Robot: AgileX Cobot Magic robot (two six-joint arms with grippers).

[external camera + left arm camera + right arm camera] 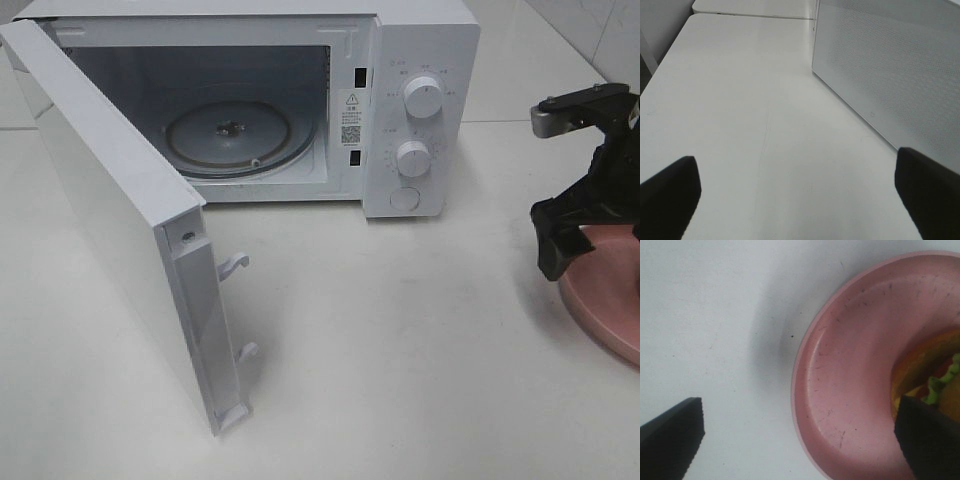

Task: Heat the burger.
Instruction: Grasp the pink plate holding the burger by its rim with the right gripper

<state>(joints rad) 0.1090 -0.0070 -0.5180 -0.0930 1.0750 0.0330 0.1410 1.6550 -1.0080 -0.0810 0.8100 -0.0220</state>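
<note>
Open microwave door [110,200], burger [926,365] (partly hidden) on pink plate [850,385]

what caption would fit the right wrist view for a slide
Open right gripper poised over the rim of the pink plate, the burger on it partly in view.

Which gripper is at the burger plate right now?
The right gripper, open, straddling the rim of the pink plate with the burger beside one finger. The left gripper faces only table beside the microwave door.
</note>
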